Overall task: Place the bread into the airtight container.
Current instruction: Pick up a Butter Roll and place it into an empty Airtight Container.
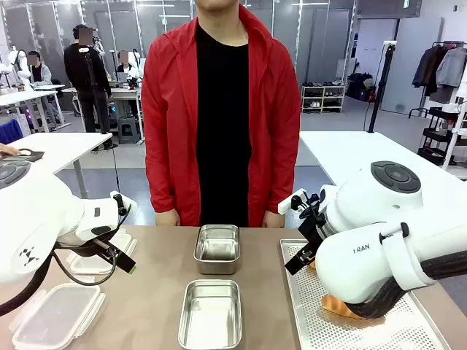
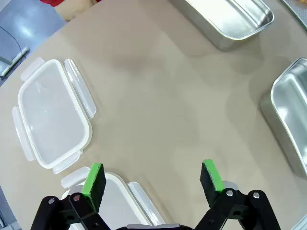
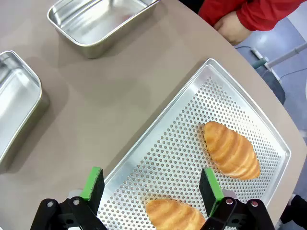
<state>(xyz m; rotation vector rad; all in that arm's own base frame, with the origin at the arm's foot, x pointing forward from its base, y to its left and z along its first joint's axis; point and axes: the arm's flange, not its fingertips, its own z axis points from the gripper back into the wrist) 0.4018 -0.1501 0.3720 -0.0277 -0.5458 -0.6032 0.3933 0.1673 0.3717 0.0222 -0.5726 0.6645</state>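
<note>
left tool (image 2: 152,173) wide, empty, over the desk (image 2: 158,96). right tool (image 3: 151,176) wide above the tray (image 3: 158,143), bread (image 3: 232,149) on it, lower right of frame. pinched hard, it may crush; held loosely, fall short of the container (image 3: 98,21).

Table (image 1: 259,313) bare between tray (image 1: 306,324) and near pan (image 1: 209,315) (right arm (image 1: 365,262) overhangs tray)

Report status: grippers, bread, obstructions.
Left gripper and right gripper open, empty. Right gripper over tray; two bread rolls untouched on it. Two steel containers uncovered, nothing blocking.
</note>
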